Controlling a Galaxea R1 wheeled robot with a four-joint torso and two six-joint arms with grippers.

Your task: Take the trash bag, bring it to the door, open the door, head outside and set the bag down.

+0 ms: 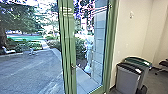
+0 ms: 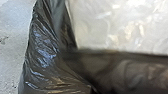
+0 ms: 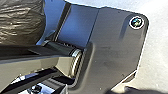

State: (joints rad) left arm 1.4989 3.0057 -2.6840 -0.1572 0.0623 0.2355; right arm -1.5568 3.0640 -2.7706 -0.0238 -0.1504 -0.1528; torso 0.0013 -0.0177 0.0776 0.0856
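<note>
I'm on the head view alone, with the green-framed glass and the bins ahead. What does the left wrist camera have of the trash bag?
Observer: The trash bag is large there, dark, glossy and creased.

Operator: Anything of it from the right wrist camera?

Observer: Yes, a crinkled dark part of it, close to the robot's own dark plate.

Operator: And what lies past that plate's outer edge?

Observer: Pale, brightly lit ground. What holds the bag up, if anything, I can't tell from these views.
</note>
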